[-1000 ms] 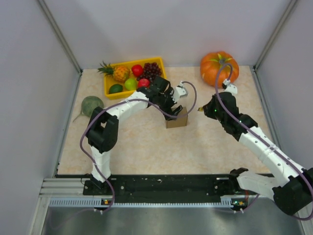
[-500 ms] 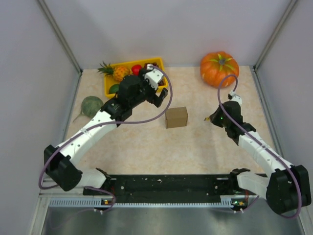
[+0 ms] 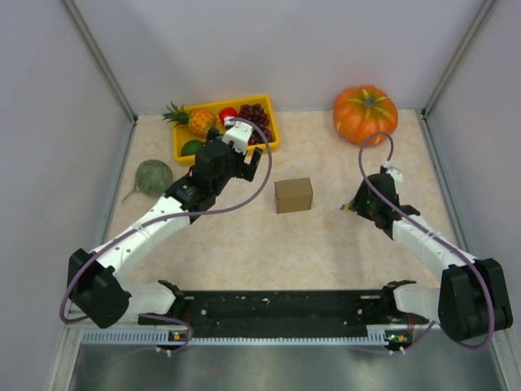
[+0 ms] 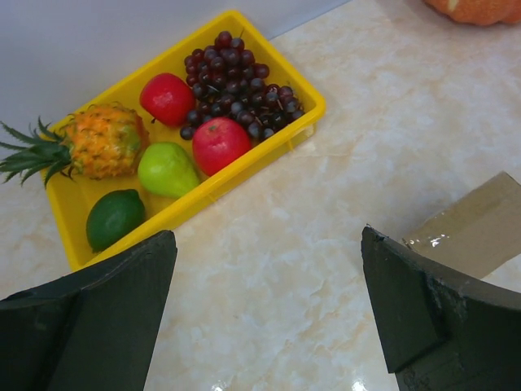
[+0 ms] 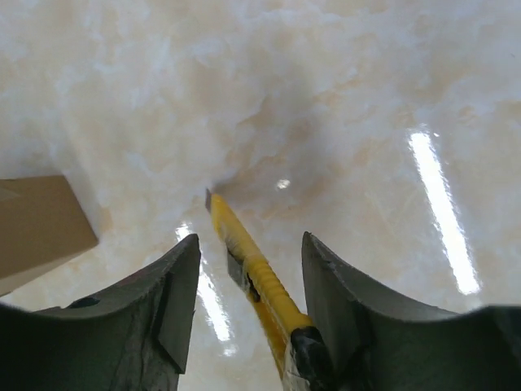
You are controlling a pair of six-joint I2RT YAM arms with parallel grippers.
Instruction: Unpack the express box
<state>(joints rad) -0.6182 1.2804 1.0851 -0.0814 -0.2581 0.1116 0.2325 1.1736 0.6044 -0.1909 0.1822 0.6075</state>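
Standing wider than the slim yellow utility knife [image 5: 224,220] lying between them, the jaws of the right gripper [image 5: 251,244] showed no clamp on it, and the knife's tip touched the pale marbled surface [image 5: 366,98]. The small brown cardboard express box [image 3: 293,195] sat at mid-surface, its flap apparently shut, at 9 o'clock from that gripper and apart from it. The left gripper [image 4: 267,244] hung with jaws fully apart and empty at 10 o'clock from the box, with the yellow plastic fruit tray [image 4: 244,167] beyond at 11. Two risks seemed likely: the knife might cling to one jaw and drag or skid toward the box, and a one-sided push on the flap would probably slide so light a box across the glossy surface instead of opening it.
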